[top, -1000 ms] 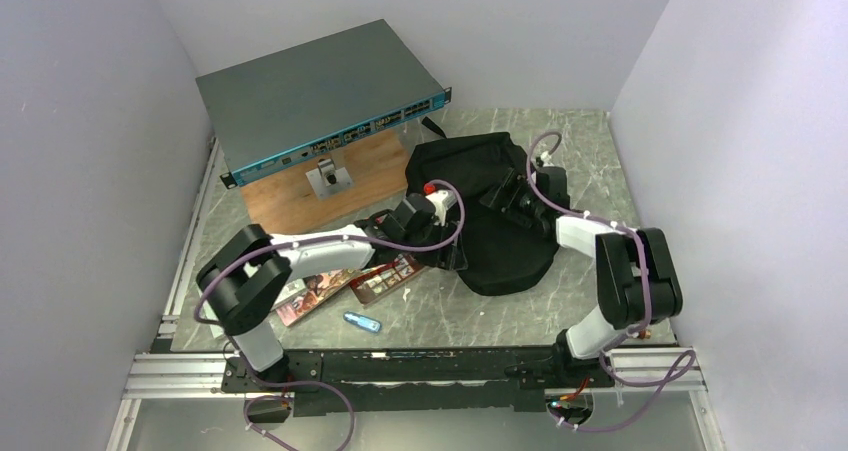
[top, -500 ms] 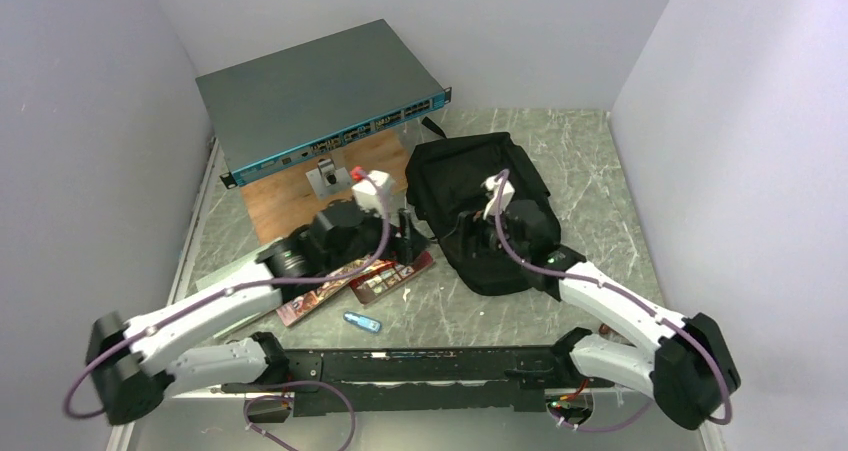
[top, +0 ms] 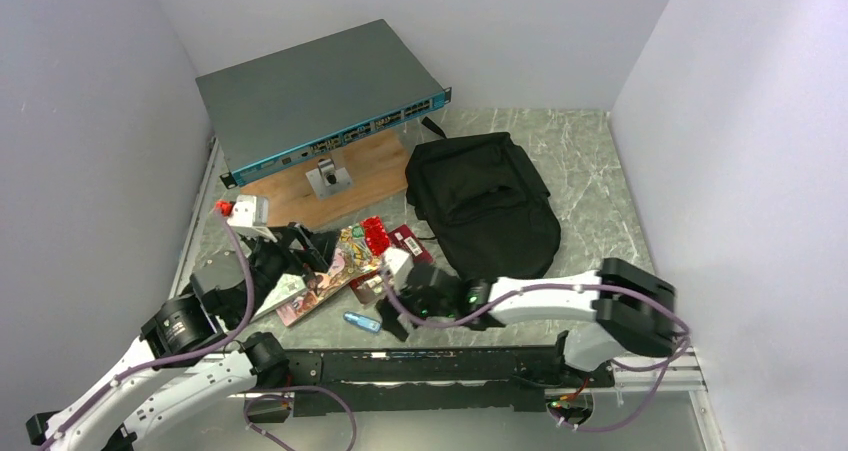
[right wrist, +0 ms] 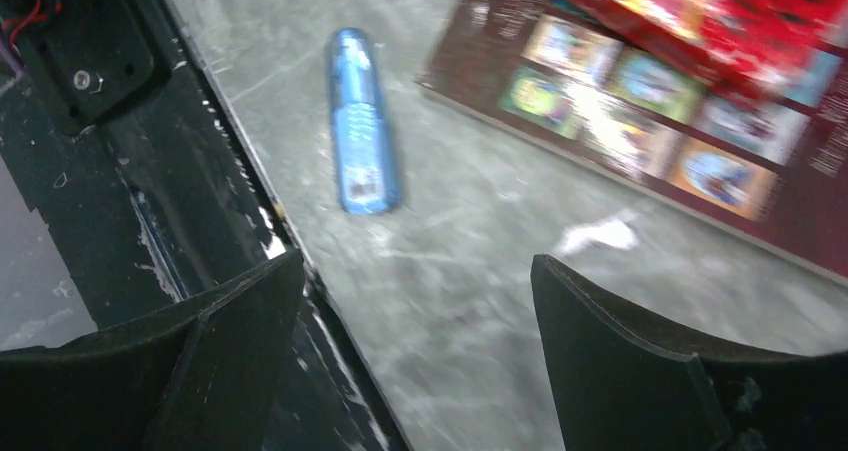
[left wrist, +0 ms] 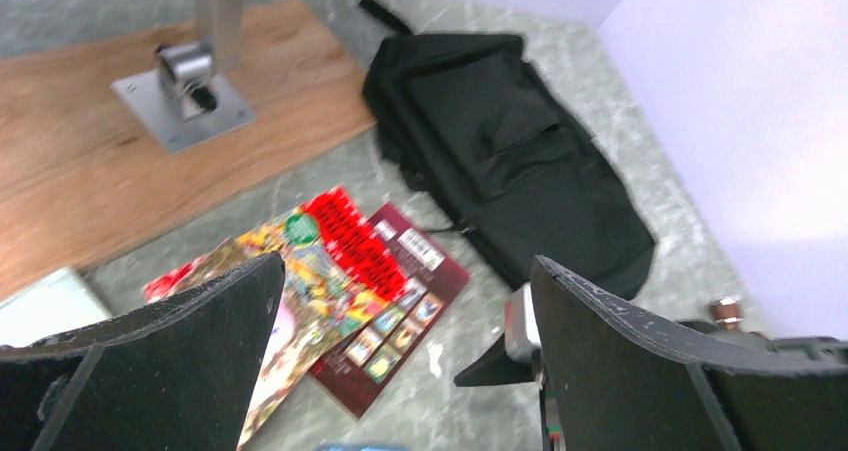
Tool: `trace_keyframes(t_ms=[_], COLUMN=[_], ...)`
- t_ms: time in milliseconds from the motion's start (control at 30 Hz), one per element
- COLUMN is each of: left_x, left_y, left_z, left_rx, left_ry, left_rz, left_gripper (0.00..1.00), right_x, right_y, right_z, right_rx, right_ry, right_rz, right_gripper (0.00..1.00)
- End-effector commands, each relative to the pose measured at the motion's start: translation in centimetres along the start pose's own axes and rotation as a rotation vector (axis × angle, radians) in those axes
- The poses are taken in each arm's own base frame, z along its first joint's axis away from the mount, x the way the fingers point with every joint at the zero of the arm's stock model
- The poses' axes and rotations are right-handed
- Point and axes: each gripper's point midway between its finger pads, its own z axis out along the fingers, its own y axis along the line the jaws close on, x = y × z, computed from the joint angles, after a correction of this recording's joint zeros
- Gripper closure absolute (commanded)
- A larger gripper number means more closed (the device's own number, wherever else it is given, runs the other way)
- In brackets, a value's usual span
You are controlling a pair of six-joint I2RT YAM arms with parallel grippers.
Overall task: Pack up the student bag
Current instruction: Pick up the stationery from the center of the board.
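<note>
The student bag [top: 485,206] is a black backpack lying flat at the middle right of the table, with no arm on it; the left wrist view shows the student bag [left wrist: 510,141] beyond the magazines. My left gripper [top: 305,248] hangs open over the left end of the colourful magazines [top: 335,268], nothing between its fingers [left wrist: 640,371]. My right gripper [top: 392,318] is open low over the front of the table, empty, beside a small blue packet [right wrist: 360,121] and the dark red book [right wrist: 650,101].
A grey network switch [top: 315,96] rests on a metal stand [left wrist: 185,81] over a wooden board [top: 340,176] at the back left. The black rail [right wrist: 90,121] runs along the table's front edge, close to the right gripper. Walls enclose three sides.
Both arms have pulled away from the bag. The left swung back to the left and opened wider. The right moved to the table's front by the blue packet.
</note>
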Motion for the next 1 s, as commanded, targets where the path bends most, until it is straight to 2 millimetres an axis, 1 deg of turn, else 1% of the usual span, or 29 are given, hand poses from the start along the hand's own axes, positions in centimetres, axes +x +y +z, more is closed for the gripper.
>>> trace_keyframes(t_ms=[0, 100, 133, 233, 333, 467, 567, 600, 667, 800, 867, 900, 967], left_x=[1.5, 1.8, 2.0, 2.4, 2.2, 1.8, 1.9, 1.9, 1.8, 1.5, 1.3, 1.1, 1.0], left_y=[3.1, 3.3, 3.2, 2.7, 2.5, 3.0, 3.4, 3.6, 3.7, 3.2, 3.3, 3.1, 2.8], left_z=[-0.9, -0.9, -0.9, -0.8, -0.8, -1.4, -1.7, -1.7, -1.5, -0.9, -0.7, -0.7, -0.4], left_rx=[-0.15, -0.161, -0.156, -0.129, -0.121, -0.146, -0.148, -0.153, -0.157, -0.154, -0.173, -0.172, -0.167], left_ry=[0.072, 0.085, 0.088, 0.098, 0.105, 0.108, 0.099, 0.091, 0.076, 0.075, 0.078, 0.082, 0.091], left_rz=[0.039, 0.031, 0.025, 0.018, 0.02, 0.023, 0.019, 0.022, 0.024, 0.047, 0.054, 0.054, 0.074], left_gripper=[0.0, 0.0, 0.0, 0.0, 0.0, 0.0, 0.0, 0.0, 0.0, 0.0, 0.0, 0.0, 0.0], right_x=[-2.3, -1.1, -1.0, -1.2, -0.3, 2.2, 3.7, 4.5, 5.2, 5.2, 4.5, 3.8, 2.7], right_y=[3.3, 5.0, 5.2, 5.3, 5.2, 5.1, 4.5, 3.9, 3.5, 3.2, 3.0, 3.0, 3.2], right_z=[3.5, 5.6, 6.2, 7.3, 8.2, 8.5, 7.8, 7.4, 7.1, 7.2, 7.3, 7.2, 6.7], right_rx=[0.042, 0.073, 0.096, 0.155, 0.153, 0.137, 0.147, 0.155, 0.163, 0.172, 0.186, 0.191, 0.185], right_ry=[-0.018, 0.037, 0.045, 0.039, 0.06, 0.112, 0.127, 0.136, 0.141, 0.128, 0.092, 0.073, 0.028], right_rz=[-0.066, -0.13, -0.146, -0.187, -0.192, -0.178, -0.162, -0.159, -0.157, -0.176, -0.174, -0.172, -0.175], right_gripper=[0.13, 0.13, 0.14, 0.15, 0.17, 0.23, 0.3, 0.32, 0.4, 0.63, 0.79, 0.86, 0.91])
